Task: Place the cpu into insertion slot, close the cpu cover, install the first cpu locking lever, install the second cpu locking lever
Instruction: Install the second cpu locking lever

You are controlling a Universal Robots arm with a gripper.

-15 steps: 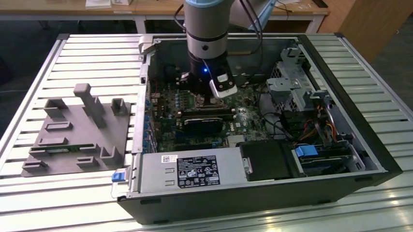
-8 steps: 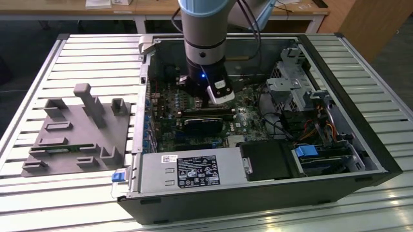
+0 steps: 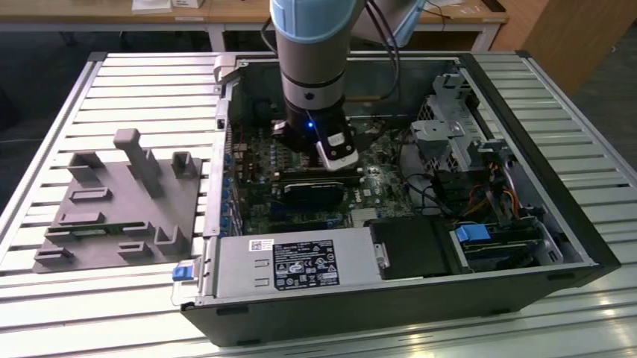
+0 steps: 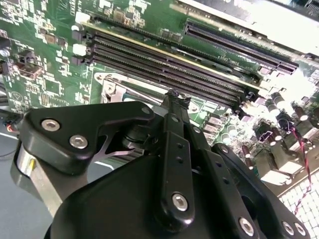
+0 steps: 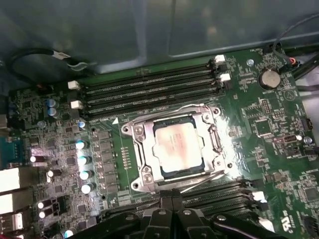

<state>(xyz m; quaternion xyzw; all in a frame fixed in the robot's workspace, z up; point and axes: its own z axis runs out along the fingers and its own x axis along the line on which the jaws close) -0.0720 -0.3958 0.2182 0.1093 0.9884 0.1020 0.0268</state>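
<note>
— What are the surfaces on the board?
— The cpu (image 5: 176, 147) has a dull silver-grey metal top, smooth with a soft sheen. The cpu cover (image 5: 175, 149) around it is bright bare metal, catching glare at its corners. The green circuit board (image 5: 259, 134) looks glossy, lacquered.
— And the rest?
— The memory slots (image 5: 149, 87) are matt black plastic. The gripper (image 4: 175, 99) is black, smooth, semi-gloss, with shiny metal screw heads. In the exterior view, the arm (image 3: 310, 52) is brushed grey metal with a pale blue plastic cap, the table (image 3: 149, 82) ribbed bare aluminium, the fixture (image 3: 119, 201) matt grey plastic.
</note>
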